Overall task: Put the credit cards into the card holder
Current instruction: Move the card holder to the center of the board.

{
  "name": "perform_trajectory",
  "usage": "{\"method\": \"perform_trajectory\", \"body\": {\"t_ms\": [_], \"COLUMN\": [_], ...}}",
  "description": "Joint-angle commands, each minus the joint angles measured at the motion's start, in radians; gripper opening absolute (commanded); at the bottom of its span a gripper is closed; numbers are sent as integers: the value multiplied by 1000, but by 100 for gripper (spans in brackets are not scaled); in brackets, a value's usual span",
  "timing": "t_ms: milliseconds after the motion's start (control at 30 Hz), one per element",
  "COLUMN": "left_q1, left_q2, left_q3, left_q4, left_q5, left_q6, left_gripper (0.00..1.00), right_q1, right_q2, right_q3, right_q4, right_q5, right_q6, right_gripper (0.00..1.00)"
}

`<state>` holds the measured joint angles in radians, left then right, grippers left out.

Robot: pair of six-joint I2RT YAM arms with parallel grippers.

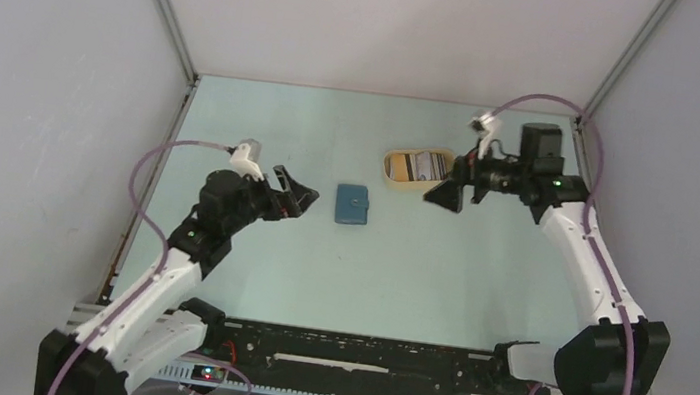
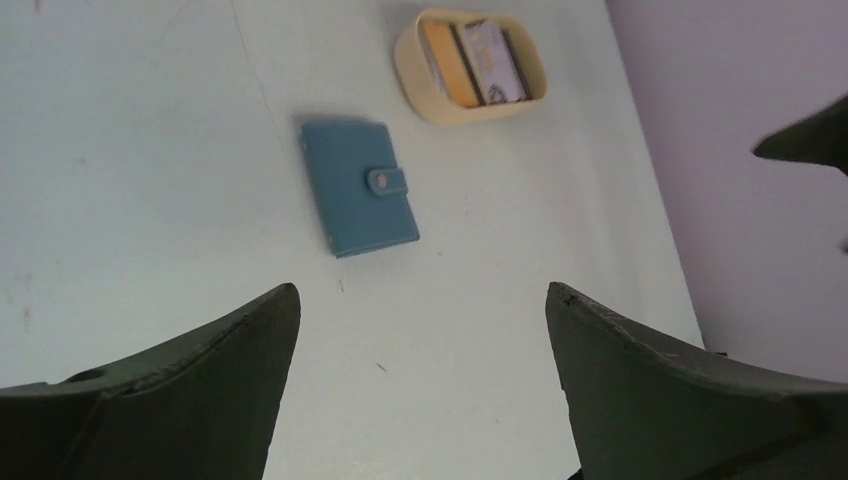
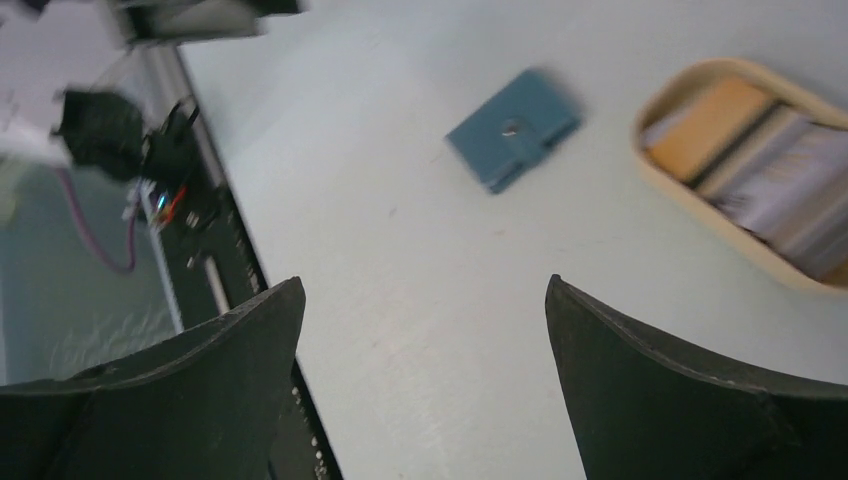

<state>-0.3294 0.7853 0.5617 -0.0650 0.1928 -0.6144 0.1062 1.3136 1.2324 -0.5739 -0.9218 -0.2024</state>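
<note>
The left gripper (image 1: 298, 191), released, hangs just left of the closed card holder (image 1: 353, 205), which lies mid-frame on the bench (image 1: 418, 266) with its long axis near-to-far. Farther, upper right, the credit cards (image 1: 420, 166) lie in a tan tray (image 1: 391, 176), nearest the released right gripper (image 1: 453, 182).

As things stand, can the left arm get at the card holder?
Probably yes: the left tool is open and hovers just left of the closed card holder, with only bare table between them.
</note>
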Motion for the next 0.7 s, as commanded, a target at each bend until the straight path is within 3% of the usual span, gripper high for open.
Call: {"method": "perform_trajectory", "body": {"t_ms": [0, 133, 667], "left_q1": [8, 6, -54], "left_q2": [148, 229, 513], "left_q3": [-55, -90, -89], "left_q4": [210, 293, 474], "left_q5": [58, 75, 67], "left_q6": [-76, -97, -162], "left_gripper": [94, 87, 84], "right_q1": [138, 152, 135], "right_q2": [-7, 20, 67], "right_q3": [-11, -28, -62], "right_q4": [-70, -103, -81], "right_q5": [9, -25, -26], "right_q6": [-170, -187, -177], "right_gripper": [100, 100, 100]}}
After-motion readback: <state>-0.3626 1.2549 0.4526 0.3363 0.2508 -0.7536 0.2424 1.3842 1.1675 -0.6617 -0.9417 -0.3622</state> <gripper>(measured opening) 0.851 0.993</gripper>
